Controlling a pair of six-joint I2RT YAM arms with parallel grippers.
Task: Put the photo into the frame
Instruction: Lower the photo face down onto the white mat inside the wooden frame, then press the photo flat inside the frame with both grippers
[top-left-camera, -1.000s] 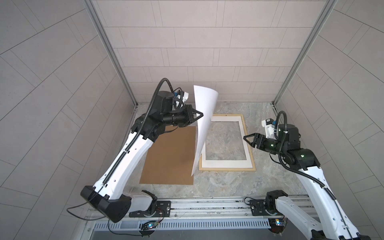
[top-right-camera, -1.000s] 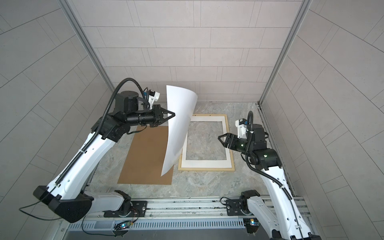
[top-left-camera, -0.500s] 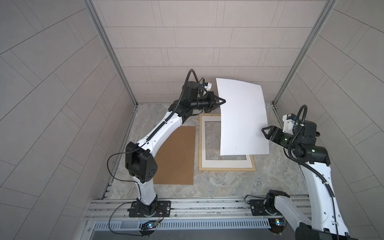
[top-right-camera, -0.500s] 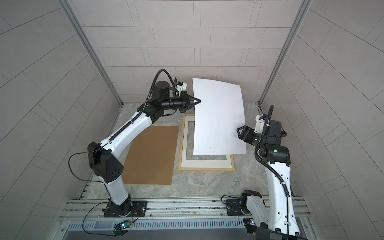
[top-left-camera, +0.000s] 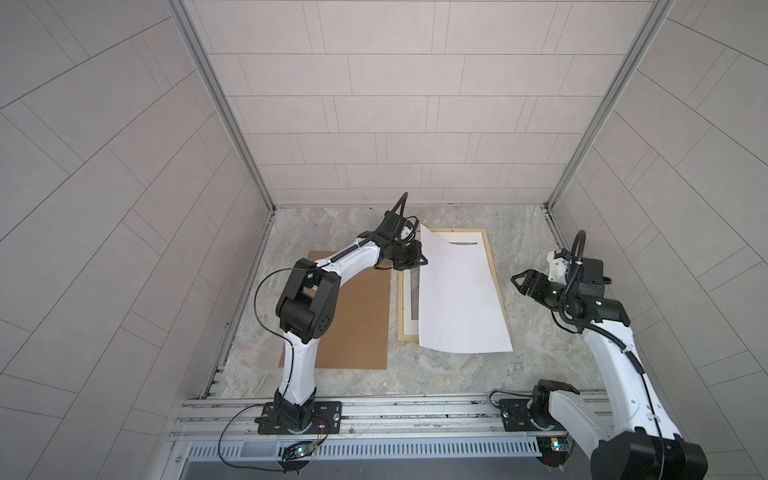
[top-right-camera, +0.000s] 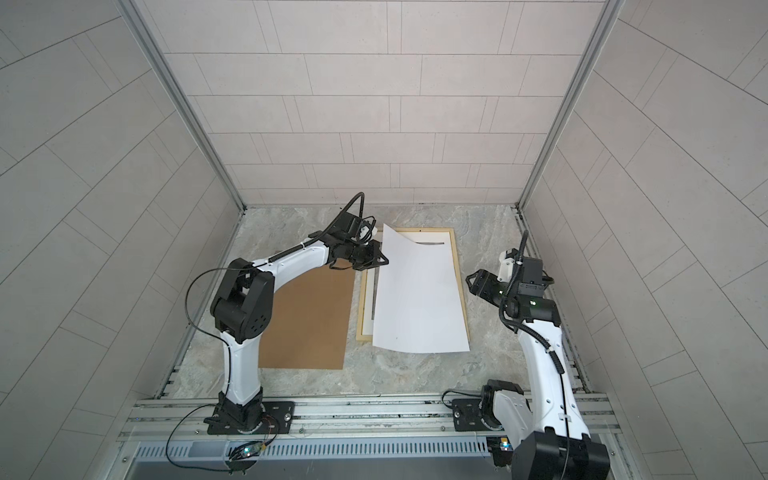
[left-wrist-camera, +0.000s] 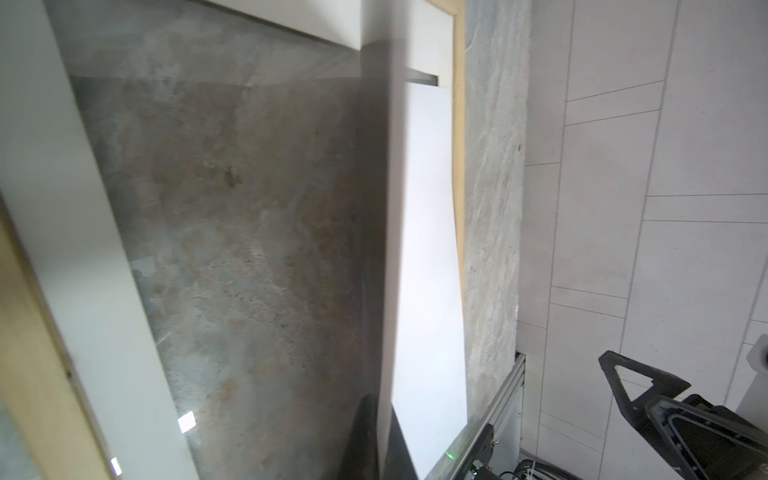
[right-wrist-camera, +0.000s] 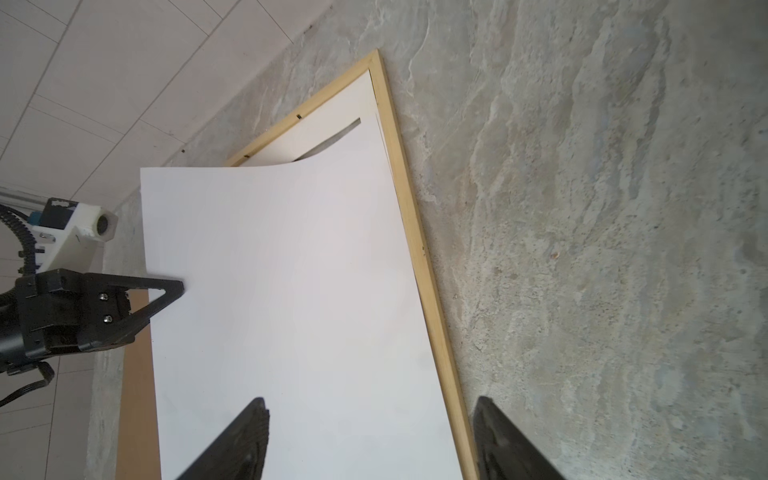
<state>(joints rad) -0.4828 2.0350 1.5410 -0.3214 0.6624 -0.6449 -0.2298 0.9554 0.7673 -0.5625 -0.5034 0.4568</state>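
Left gripper (top-left-camera: 422, 261) pinches the photo (top-left-camera: 457, 299) at 10 o'clock over the frame (top-left-camera: 401, 307); right gripper (top-left-camera: 516, 286) gapes empty at 3 o'clock.

Left claw (top-left-camera: 420, 261) pinches photo (top-left-camera: 457, 299) edge, white back up, over frame (top-left-camera: 401, 307).

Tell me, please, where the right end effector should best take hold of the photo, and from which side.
On the photo, probably the near right corner, coming from the right: it overhangs the near bar of the frame, so a finger could slide beneath, and it lies diagonally opposite the left end effector, shut on the far left edge.
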